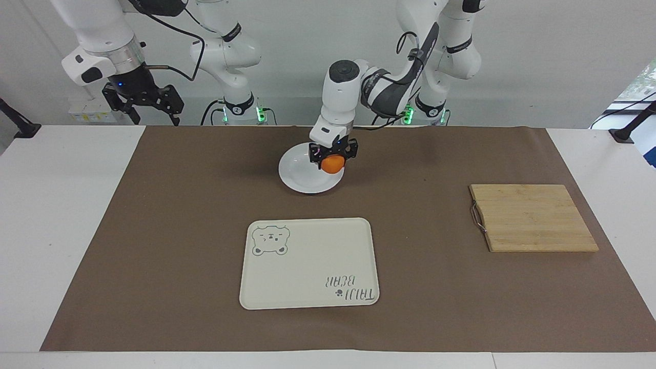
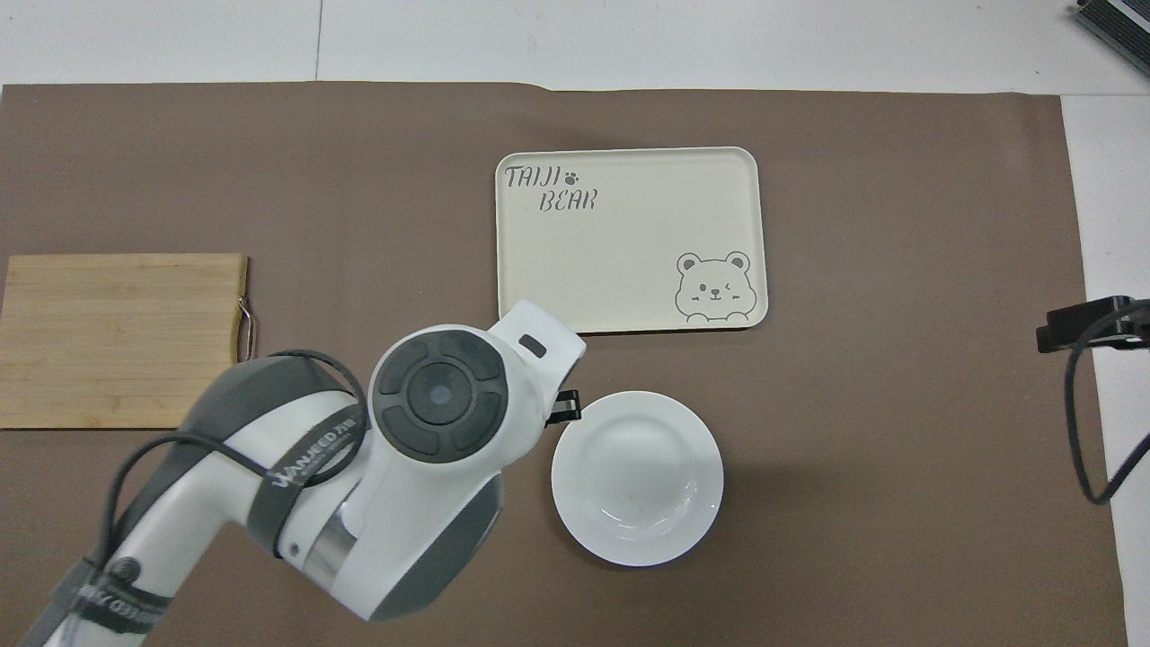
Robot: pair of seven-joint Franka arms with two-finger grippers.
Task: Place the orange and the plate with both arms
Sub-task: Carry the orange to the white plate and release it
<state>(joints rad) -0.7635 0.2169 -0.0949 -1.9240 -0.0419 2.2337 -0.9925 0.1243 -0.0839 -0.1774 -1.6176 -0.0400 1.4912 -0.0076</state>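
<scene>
The orange (image 1: 333, 164) hangs in my left gripper (image 1: 333, 156), which is shut on it high above the rim of the plate (image 1: 297, 171) at the side toward the left arm's end of the table. The white plate (image 2: 637, 478) lies on the brown mat near the robots. In the overhead view the left arm's wrist hides the orange, and only a black finger tip (image 2: 566, 406) shows beside the plate. My right gripper (image 1: 141, 102) waits raised and open at the right arm's end, holding nothing.
A cream tray with a bear drawing (image 1: 309, 264) lies farther from the robots than the plate. A wooden cutting board (image 1: 533, 218) sits toward the left arm's end. The brown mat (image 1: 179, 230) covers most of the table.
</scene>
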